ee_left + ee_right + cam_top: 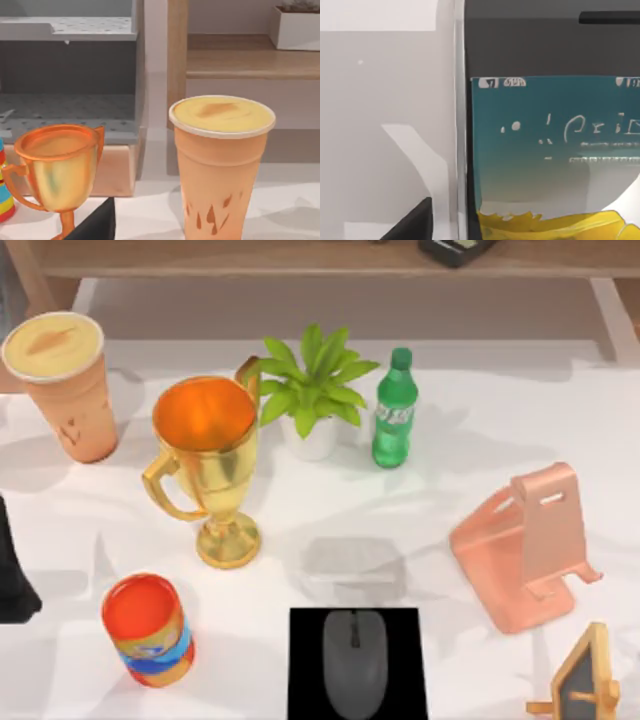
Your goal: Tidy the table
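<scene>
A crowded white table (470, 420) seen from above: a tan lidded drink cup (62, 385) stands at the far left, a gold trophy cup (207, 462) beside it, with a small potted plant (313, 390) and a green soda bottle (394, 410) just to the trophy's right. Nearer the front edge, a red-topped can (148, 628) stands on the left, a grey mouse (354, 662) lies on a black mouse pad (305, 670) at centre, and a pink phone stand (528, 545) sits on the right with a small wooden-framed chalkboard (585, 680) just in front of it. A brown wooden shelf (250, 255) runs along the back. The left arm (14, 575) shows as a dark shape at the table's left edge; whether its hand is spread or pressed together cannot be told. The left wrist view looks at the drink cup and trophy; the right wrist view faces a teal-and-yellow printed panel (555, 150).
</scene>
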`<state>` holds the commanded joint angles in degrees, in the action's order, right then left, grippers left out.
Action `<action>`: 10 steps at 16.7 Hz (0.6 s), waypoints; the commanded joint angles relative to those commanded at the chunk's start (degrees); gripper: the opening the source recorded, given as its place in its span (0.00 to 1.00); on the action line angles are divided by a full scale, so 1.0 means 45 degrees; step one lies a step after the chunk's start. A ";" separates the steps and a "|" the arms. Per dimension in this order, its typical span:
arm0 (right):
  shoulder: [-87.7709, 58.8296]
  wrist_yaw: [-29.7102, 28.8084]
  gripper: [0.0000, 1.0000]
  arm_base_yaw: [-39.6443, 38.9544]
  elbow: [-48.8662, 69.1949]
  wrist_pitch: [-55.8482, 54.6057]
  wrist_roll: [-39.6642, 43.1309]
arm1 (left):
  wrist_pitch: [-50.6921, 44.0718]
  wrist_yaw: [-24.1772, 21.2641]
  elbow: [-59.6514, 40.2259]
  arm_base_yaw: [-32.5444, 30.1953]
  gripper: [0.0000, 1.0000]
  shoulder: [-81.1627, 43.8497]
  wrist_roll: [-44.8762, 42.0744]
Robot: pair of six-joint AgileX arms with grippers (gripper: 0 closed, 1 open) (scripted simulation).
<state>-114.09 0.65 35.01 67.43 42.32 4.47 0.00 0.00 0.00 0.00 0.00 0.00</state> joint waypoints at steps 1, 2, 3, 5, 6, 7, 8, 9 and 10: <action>0.0000 0.0000 1.00 0.0000 0.0000 0.0000 0.0000 | 0.0000 0.0000 0.0000 0.0000 1.00 0.0000 0.0000; 0.0000 0.0000 0.92 0.0000 0.0000 0.0000 0.0000 | 0.0000 0.0000 0.0000 0.0000 1.00 0.0000 0.0000; 0.0000 0.0000 0.85 0.0000 0.0000 0.0000 0.0000 | 0.0000 0.0000 0.0000 0.0000 1.00 0.0000 0.0000; 0.0000 0.0000 0.70 0.0000 0.0000 0.0000 0.0000 | 0.0000 0.0000 0.0000 0.0000 1.00 0.0000 0.0000; 0.0000 0.0000 0.62 0.0000 0.0000 0.0000 0.0000 | 0.0000 0.0000 0.0000 0.0000 1.00 0.0000 0.0000; 0.0000 0.0000 0.55 0.0000 0.0000 0.0000 0.0000 | 0.0000 0.0000 0.0000 0.0000 1.00 0.0000 0.0000; 0.0000 0.0000 0.47 0.0000 0.0000 0.0000 0.0000 | 0.0000 0.0000 0.0000 0.0000 1.00 0.0000 0.0000; 0.0000 0.0000 0.40 0.0000 0.0000 0.0000 0.0000 | 0.0000 0.0000 0.0000 0.0000 1.00 0.0000 0.0000; 0.0000 0.0000 0.32 0.0000 0.0000 0.0000 0.0000 | 0.0000 0.0000 0.0000 0.0000 1.00 0.0000 0.0000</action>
<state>-114.09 0.65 35.01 67.43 42.32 4.47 0.00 0.00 0.00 0.00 0.00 0.00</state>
